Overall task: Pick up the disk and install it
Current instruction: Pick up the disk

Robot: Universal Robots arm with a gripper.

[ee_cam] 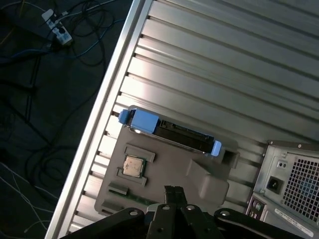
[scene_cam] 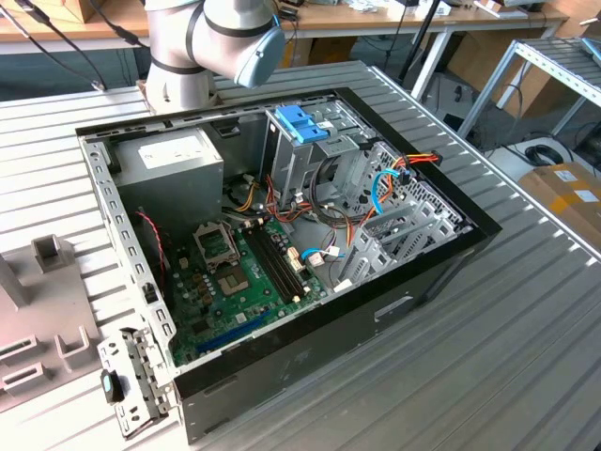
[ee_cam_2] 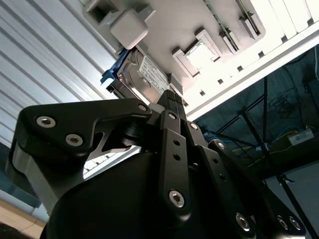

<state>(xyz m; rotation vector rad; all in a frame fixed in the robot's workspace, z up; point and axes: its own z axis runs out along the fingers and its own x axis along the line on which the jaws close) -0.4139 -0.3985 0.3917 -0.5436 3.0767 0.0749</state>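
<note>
Black gripper (ee_cam_2: 171, 99) linkwork loomed right up against the lens in both wrist views, its fingers drawn together to a narrow tip with nothing between them. Empty-handed, it hung over the grey tray (ee_cam: 164, 167), pointed at the disk (ee_cam: 174, 134) but short of touching it.

And there was the disk, standing on its long edge in a slot along the tray's border, out on the ribbed metal table (scene_cam: 526, 357) and well apart from the open computer case (scene_cam: 394, 305). It was a flat slab of dark metal with a white printed label on its broad face and blue plastic rails capping its ends, one of them a chunky tab. A small square chip (ee_cam: 132, 167) sat in its own pocket near by.

Trouble, to my eye, could come from several places. With the fingers that tight there was no gap to take the slab. A grab on the blue plastic rather than the metal might flex or slip. Lifting it crooked could wedge it in the slot and drag the tray along. Over in the case, loose cables (scene_cam: 324, 221) crowded round the cage (scene_cam: 305, 141) with the blue handle, ready to snag anything coming in at a tilt.
</note>
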